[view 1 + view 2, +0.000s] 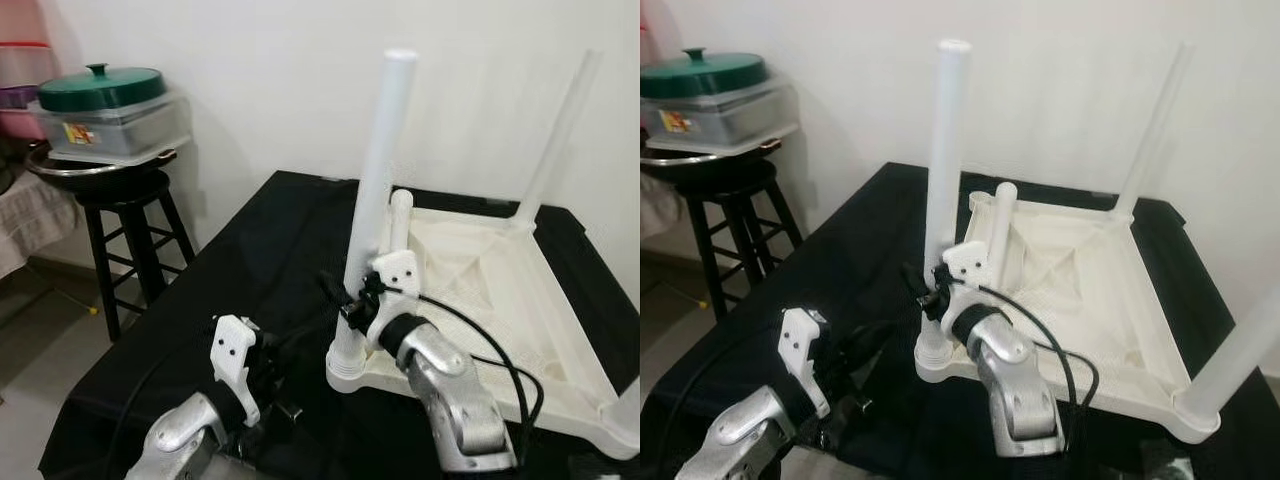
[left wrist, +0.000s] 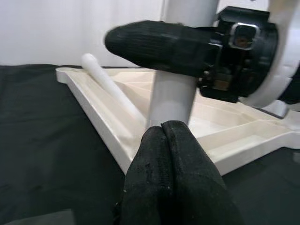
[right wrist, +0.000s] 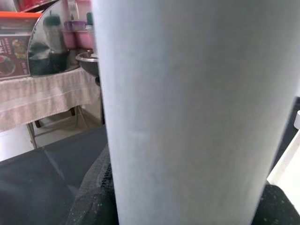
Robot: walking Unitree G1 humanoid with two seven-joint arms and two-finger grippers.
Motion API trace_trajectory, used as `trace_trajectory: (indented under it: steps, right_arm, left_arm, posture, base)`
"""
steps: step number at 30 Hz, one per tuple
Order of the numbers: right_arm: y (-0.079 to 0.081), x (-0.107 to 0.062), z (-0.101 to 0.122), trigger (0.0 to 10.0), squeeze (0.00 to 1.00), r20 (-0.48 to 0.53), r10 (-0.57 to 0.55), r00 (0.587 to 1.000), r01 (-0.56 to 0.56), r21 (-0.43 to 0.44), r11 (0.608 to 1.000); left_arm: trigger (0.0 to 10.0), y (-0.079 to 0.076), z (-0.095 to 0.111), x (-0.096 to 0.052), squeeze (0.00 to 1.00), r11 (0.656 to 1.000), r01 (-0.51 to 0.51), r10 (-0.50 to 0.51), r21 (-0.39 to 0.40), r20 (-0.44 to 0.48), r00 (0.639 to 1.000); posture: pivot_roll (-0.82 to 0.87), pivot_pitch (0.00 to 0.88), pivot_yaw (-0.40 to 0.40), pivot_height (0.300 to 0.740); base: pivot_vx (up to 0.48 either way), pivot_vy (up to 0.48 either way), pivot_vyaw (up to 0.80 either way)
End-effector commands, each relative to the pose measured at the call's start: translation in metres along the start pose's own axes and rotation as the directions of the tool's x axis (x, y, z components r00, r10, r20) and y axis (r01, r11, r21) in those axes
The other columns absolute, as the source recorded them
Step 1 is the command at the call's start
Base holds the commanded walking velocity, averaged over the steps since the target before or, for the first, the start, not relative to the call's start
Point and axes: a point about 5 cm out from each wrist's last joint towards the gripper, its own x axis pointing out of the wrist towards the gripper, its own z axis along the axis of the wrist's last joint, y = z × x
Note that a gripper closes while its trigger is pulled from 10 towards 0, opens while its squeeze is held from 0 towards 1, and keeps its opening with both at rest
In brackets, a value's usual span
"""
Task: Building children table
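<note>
Nearest to me, my left gripper [image 2: 161,140] hovers low over the black cloth [image 1: 250,260], its two black fingers pressed together with nothing in them. It points at the near left corner of the white plastic table top [image 1: 480,290], which lies upside down on the cloth.

Just past it, my right gripper [image 1: 352,300] squeezes the near left leg [image 1: 375,180] down by its socket, one black finger [image 2: 154,47] wrapped across the smooth round tube.

I count four white legs. Three stand up in corners: this one, the far right leg [image 1: 560,130], and the near right leg [image 1: 1240,355]. One loose leg [image 1: 398,225] lies slanted inside the tray.

Far left, one black wooden stool [image 1: 125,235] holds a metal bowl [image 1: 70,168] and a clear box with a green lid [image 1: 100,88].
</note>
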Motion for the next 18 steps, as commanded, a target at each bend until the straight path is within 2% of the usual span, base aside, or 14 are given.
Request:
trace_trajectory:
  steps: [1,3,4,5,6,7,9,11,13,14,15,16,17,18]
  right_arm:
    - [-0.015,-0.006,-0.03,4.2,0.0,-0.142,-0.101,0.985,0.105,0.019,0.994]
    - [-0.015,-0.006,-0.03,4.2,0.0,-0.142,-0.101,0.985,0.105,0.019,0.994]
    - [-0.015,-0.006,-0.031,10.0,0.0,-0.157,-0.101,0.982,0.107,0.029,0.994]
    - [-0.013,-0.008,-0.028,10.0,0.4,-0.154,-0.096,0.983,0.104,0.044,0.994]
    - [-0.012,-0.009,-0.025,10.0,0.4,-0.148,-0.093,0.985,0.102,0.055,0.993]
    - [-0.013,-0.009,-0.02,10.0,1.0,-0.139,-0.06,0.988,0.069,0.064,0.996]
    - [-0.013,-0.008,-0.017,10.0,1.0,-0.134,-0.035,0.99,0.044,0.067,0.997]
    - [-0.025,-0.002,0.01,10.0,1.0,-0.048,0.255,0.966,-0.253,0.043,0.966]
    - [-0.028,-0.003,0.015,10.0,1.0,-0.036,0.315,0.948,-0.314,0.029,0.949]
    - [-0.031,-0.007,0.021,10.0,1.0,-0.022,0.426,0.905,-0.426,-0.016,0.905]
    - [-0.038,-0.01,0.023,10.0,0.6,-0.048,0.518,0.854,-0.52,-0.037,0.853]
    - [-0.043,-0.013,0.025,10.0,0.6,-0.069,0.57,0.819,-0.573,-0.045,0.818]
    - [-0.05,-0.014,0.026,10.0,0.0,-0.106,0.612,0.784,-0.619,-0.065,0.782]
    - [-0.05,-0.014,0.026,10.0,0.0,-0.106,0.612,0.784,-0.619,-0.065,0.782]
  left_arm:
    - [10.0,0.002,-0.003,-0.001,0.0,1.0,0.001,-0.002,-0.031,-0.019,1.0]
    - [10.0,0.002,-0.003,-0.001,0.0,1.0,0.001,-0.002,-0.031,-0.019,1.0]
    - [10.0,0.002,-0.004,0.0,0.0,0.999,0.003,-0.004,-0.036,-0.02,1.0]
    - [10.0,0.002,-0.004,0.0,0.0,0.999,0.007,-0.008,-0.044,-0.02,1.0]
    - [10.0,0.002,-0.005,0.001,0.0,0.999,0.01,-0.011,-0.05,-0.021,1.0]
    - [10.0,0.003,-0.005,0.001,0.0,0.998,0.013,-0.014,-0.055,-0.023,1.0]
    - [10.0,0.003,-0.005,0.002,0.0,0.998,0.014,-0.016,-0.058,-0.024,1.0]
    - [10.0,0.003,-0.007,0.004,0.0,0.997,0.027,-0.03,-0.067,-0.031,0.999]
    - [10.0,0.003,-0.007,0.004,0.0,0.997,0.031,-0.034,-0.07,-0.033,0.999]
    - [10.0,0.003,-0.007,0.005,0.0,0.997,0.036,-0.039,-0.075,-0.035,0.999]
    - [10.0,0.004,-0.008,0.006,0.0,0.996,0.04,-0.043,-0.079,-0.037,0.998]
    - [10.0,0.004,-0.009,0.006,0.0,0.996,0.042,-0.046,-0.081,-0.038,0.998]
    - [10.0,0.004,-0.009,0.006,0.0,0.996,0.045,-0.048,-0.083,-0.041,0.998]
    - [10.0,0.004,-0.009,0.006,0.0,0.996,0.045,-0.048,-0.083,-0.041,0.998]
  posture:
    - [-0.02,0.0,-0.013,0.74]
    - [-0.02,0.0,-0.013,0.74]
    - [-0.02,0.0,-0.015,0.74]
    - [-0.02,0.0,-0.015,0.74]
    - [-0.02,0.0,-0.018,0.74]
    - [-0.02,0.0,-0.018,0.74]
    - [-0.02,0.0,-0.018,0.74]
    - [-0.01,0.0,-0.018,0.74]
    - [-0.01,0.0,-0.018,0.74]
    - [0.0,0.0,-0.018,0.74]
    - [0.0,0.0,-0.016,0.74]
    - [0.0,0.0,-0.016,0.74]
    - [0.01,0.0,-0.018,0.74]
    - [0.01,0.0,-0.018,0.74]
  base:
    - [0.0,0.0,0.0]
    - [0.0,0.0,0.0]
    - [0.0,0.0,0.0]
    - [0.0,0.0,0.0]
    - [0.0,0.0,0.0]
    - [0.0,0.0,0.0]
    - [0.0,0.0,0.0]
    - [0.0,0.0,0.0]
    - [0.0,0.0,0.0]
    - [0.0,0.0,0.0]
    - [0.0,0.0,0.0]
    - [0.0,0.0,0.0]
    - [0.0,0.0,0.0]
    - [0.0,0.0,0.0]
